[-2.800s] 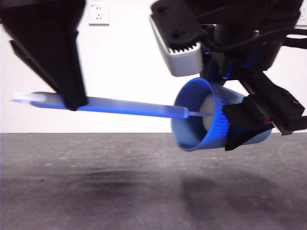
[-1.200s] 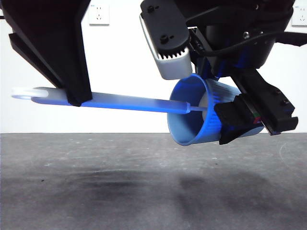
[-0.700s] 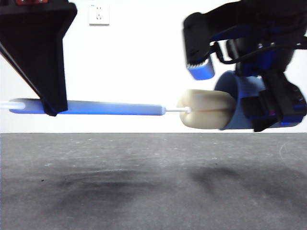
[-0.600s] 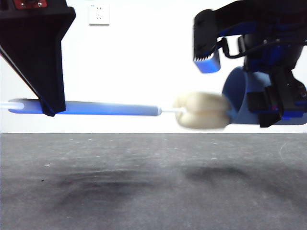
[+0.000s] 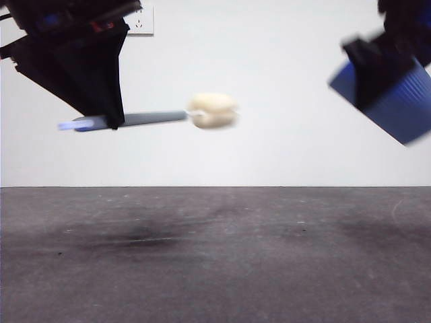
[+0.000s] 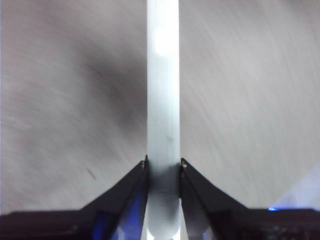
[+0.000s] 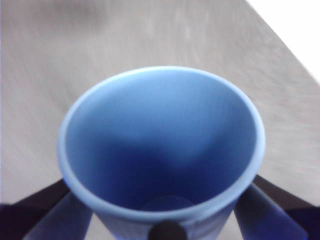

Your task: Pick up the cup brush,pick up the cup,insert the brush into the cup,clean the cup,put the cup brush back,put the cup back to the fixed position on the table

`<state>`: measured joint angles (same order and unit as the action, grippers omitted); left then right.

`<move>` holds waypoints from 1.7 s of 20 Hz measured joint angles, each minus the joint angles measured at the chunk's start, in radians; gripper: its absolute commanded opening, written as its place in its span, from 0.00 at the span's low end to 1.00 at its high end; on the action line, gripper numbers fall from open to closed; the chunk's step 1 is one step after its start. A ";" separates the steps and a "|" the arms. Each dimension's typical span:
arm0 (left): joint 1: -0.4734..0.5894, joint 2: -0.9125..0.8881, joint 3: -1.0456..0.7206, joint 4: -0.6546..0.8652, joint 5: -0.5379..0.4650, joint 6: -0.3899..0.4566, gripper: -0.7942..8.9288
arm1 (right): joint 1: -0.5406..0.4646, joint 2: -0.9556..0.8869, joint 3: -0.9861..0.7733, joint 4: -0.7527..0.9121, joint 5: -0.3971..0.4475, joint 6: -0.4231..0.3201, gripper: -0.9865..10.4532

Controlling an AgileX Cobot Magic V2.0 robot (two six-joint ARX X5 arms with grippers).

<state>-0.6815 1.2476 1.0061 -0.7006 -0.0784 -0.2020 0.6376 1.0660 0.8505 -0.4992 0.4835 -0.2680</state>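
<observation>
My left gripper (image 5: pixel 101 121) is shut on the cup brush's grey handle (image 5: pixel 145 119) and holds it level, high above the table (image 5: pixel 215 256) at the left. Its pale yellow sponge head (image 5: pixel 212 110) points right, free in the air. In the left wrist view the pale handle (image 6: pixel 163 100) runs straight out between the black jaws of the left gripper (image 6: pixel 163 170). My right gripper (image 5: pixel 377 74) is shut on the blue ribbed cup (image 5: pixel 390 101), tilted, at the upper right edge. In the right wrist view the cup (image 7: pixel 162 150) is empty, mouth toward the camera.
A white wall with a power socket (image 5: pixel 139 20) stands behind the table. The dark grey table top shows only the arms' faint shadows.
The brush head has come out of the cup. The left gripper has drawn the brush up a little; the right gripper has carried the cup up and to the right.
</observation>
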 measured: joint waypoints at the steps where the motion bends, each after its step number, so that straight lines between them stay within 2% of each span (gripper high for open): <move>1: 0.035 0.000 0.000 0.024 -0.011 -0.037 0.07 | -0.003 -0.024 0.013 0.012 -0.050 0.060 0.07; 3: 0.106 0.002 0.000 0.036 -0.019 -0.093 0.07 | -0.003 -0.070 0.022 0.062 -0.138 0.150 0.07; 6: 0.189 0.038 0.000 0.064 -0.017 -0.160 0.07 | -0.003 -0.122 0.023 0.117 -0.245 0.243 0.07; 9: 0.196 0.112 0.000 0.136 0.001 -0.207 0.07 | -0.003 -0.136 0.023 0.125 -0.275 0.288 0.07; 13: 0.161 0.258 0.000 0.189 0.002 -0.236 0.07 | -0.003 -0.137 0.023 0.115 -0.275 0.299 0.07; 18: 0.108 0.360 0.000 0.264 0.002 -0.238 0.07 | -0.003 -0.137 0.023 0.114 -0.275 0.299 0.07; 27: 0.060 0.484 0.000 0.327 -0.022 -0.257 0.07 | -0.003 -0.137 0.023 0.081 -0.275 0.303 0.07; 34: 0.051 0.492 0.001 0.346 -0.045 -0.296 0.09 | -0.003 -0.137 0.023 0.066 -0.275 0.309 0.07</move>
<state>-0.6308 1.7393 1.0073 -0.3546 -0.1238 -0.4980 0.6346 0.9291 0.8734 -0.4335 0.2085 0.0414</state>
